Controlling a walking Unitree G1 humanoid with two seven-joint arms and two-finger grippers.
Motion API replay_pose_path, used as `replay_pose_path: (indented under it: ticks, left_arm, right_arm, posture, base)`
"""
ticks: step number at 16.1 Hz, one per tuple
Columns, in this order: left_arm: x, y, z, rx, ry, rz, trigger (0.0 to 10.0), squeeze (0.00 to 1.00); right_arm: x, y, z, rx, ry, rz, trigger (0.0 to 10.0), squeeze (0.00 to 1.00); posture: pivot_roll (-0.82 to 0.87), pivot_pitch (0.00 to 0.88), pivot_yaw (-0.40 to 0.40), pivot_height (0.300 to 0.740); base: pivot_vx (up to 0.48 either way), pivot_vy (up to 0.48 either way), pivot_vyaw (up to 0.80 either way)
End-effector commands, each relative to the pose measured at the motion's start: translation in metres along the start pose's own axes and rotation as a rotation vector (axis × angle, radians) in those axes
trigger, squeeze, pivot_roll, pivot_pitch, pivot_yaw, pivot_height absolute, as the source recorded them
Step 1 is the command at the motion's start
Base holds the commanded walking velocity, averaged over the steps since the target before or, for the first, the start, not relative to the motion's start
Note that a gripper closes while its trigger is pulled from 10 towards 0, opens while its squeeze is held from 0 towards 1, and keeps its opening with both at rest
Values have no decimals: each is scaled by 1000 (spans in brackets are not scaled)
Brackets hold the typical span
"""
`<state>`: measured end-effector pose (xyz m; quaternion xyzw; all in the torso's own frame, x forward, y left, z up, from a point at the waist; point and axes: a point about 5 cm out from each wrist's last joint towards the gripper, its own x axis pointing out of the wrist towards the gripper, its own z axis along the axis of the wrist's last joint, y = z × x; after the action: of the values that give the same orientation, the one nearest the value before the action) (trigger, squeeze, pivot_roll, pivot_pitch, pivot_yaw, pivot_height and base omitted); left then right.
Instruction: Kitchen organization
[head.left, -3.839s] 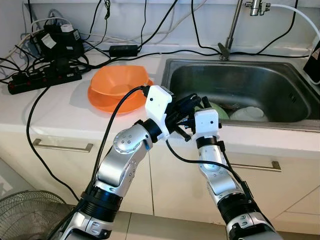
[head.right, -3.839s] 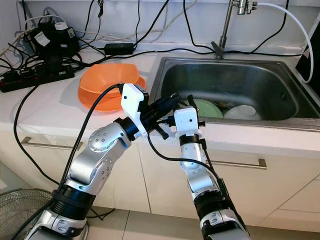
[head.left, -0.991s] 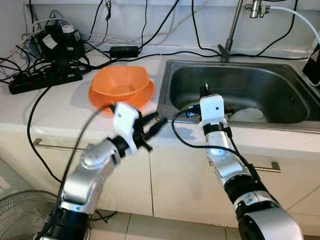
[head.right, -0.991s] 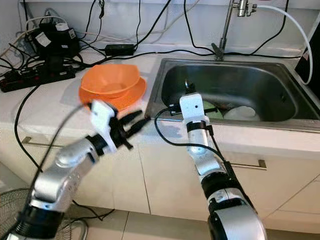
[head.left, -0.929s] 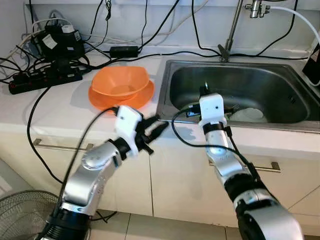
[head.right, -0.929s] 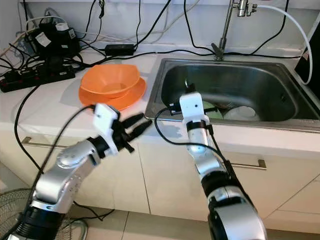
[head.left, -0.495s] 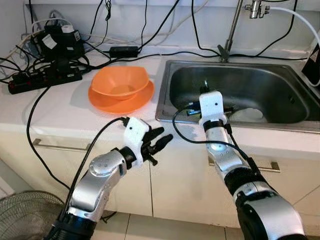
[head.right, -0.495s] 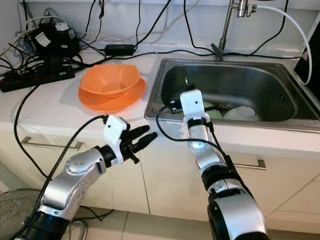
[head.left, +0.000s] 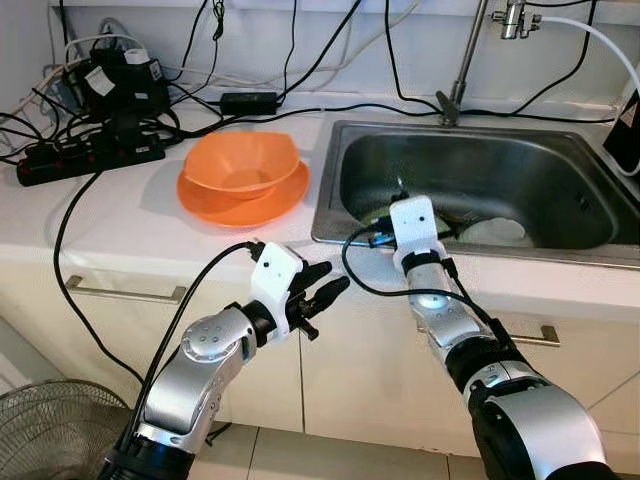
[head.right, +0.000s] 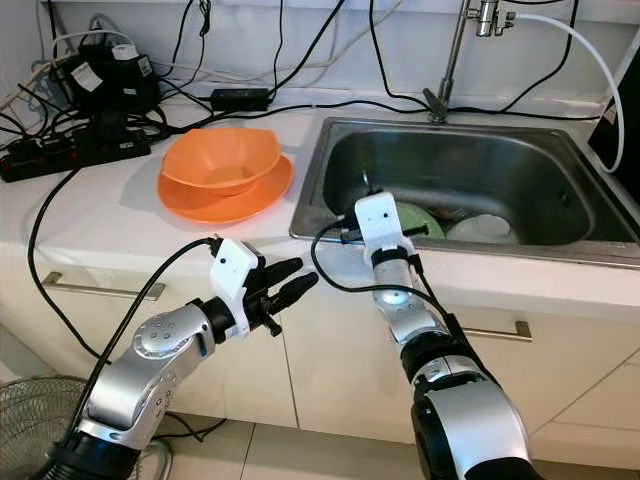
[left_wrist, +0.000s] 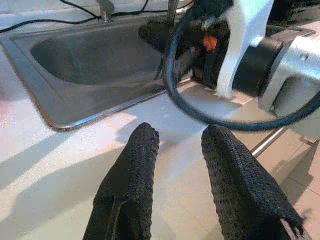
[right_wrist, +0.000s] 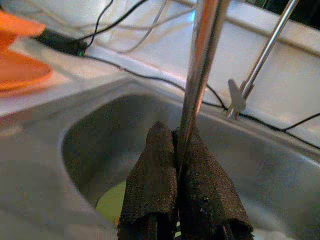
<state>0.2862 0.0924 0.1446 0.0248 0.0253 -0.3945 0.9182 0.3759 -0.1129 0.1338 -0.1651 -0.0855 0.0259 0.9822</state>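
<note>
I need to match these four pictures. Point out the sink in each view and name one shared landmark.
Left eye view: sink right of centre, set in the counter.
Right eye view: sink in the same spot.
Left wrist view: sink beyond the open left fingers.
Right wrist view: sink behind the right fingers, shut on a metal rod.
Shared landmark: the tap at the sink's back edge.

The sink (head.left: 560, 165) is brushed steel with a dull sheen, set in a smooth white countertop (head.left: 110, 215). The orange bowl (head.left: 242, 165) looks like glossy plastic. The right gripper (right_wrist: 176, 150) pinches a polished metal rod (right_wrist: 202, 55) between rough, matt black pads (right_wrist: 155, 175)
</note>
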Motion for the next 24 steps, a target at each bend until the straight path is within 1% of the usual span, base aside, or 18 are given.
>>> replay_pose_path:
  ticks: [1,5,6,7,10,12,13,14,16,17,18,19,20,22,24]
  left_arm:
    - [0,-3,3,17,2,-7,10000,0]
    - [-1,-5,3,16,2,-9,10000,0]
    - [-1,-5,3,15,3,-9,10000,0]
    - [-1,-5,3,15,4,-9,10000,0]
    - [-1,-5,3,15,5,-8,10000,0]
    - [-2,-5,3,15,7,-9,10000,0]
    - [-2,-5,3,15,7,-7,10000,0]
    - [-2,-4,4,16,6,-5,10000,0]
    - [-2,-4,4,17,6,-2,10000,0]
    - [-1,-3,4,17,6,-1,10000,0]
    - [-1,-3,4,17,6,-1,10000,0]
    - [-2,-3,4,16,6,0,10000,0]
    - [-2,-2,4,17,6,1,10000,0]
    - [-1,-2,5,17,5,2,10000,0]
    - [-1,-1,5,20,1,6,10000,0]
  right_arm:
    - [5,4,7,-6,-12,23,10000,0]
    - [5,6,6,-3,-2,37,10000,0]
    - [5,6,7,0,-2,38,10000,94]
    - [5,5,7,1,-2,37,10000,275]
    - [5,4,7,-2,0,35,10000,259]
    - [5,3,6,-2,2,32,10000,294]
    - [6,3,6,-3,1,29,10000,514]
    - [6,2,6,-4,1,27,10000,522]
    - [6,2,7,-4,1,25,10000,596]
    - [6,2,7,-4,1,23,10000,757]
    - [6,2,7,-4,1,23,10000,757]
    - [6,1,7,-7,1,18,10000,651]
    - [6,1,7,-10,1,16,10000,0]
    - [7,0,7,-13,1,12,10000,0]
    - [11,-7,14,-7,-29,-19,10000,0]
  posture:
    - [157,12,18,740]
    - [161,12,17,740]
    - [162,11,18,740]
    - [162,11,18,740]
    - [161,14,19,740]
    - [162,22,21,740]
    - [163,23,20,740]
    - [163,25,21,740]
    - [164,26,21,740]
    - [165,27,22,740]
    - [165,27,22,740]
    - [164,27,22,740]
    - [164,27,22,740]
    - [164,29,22,740]
    - [155,30,25,740]
  base:
    - [0,0,0]
    - [0,0,0]
    - [0,0,0]
    - [0,0,0]
    - [0,0,0]
    - [0,0,0]
    - [0,0,0]
    - [0,0,0]
    - [0,0,0]
    - [0,0,0]
    - [0,0,0]
    - [0,0,0]
    - [0,0,0]
    - [0,0,0]
    - [0,0,0]
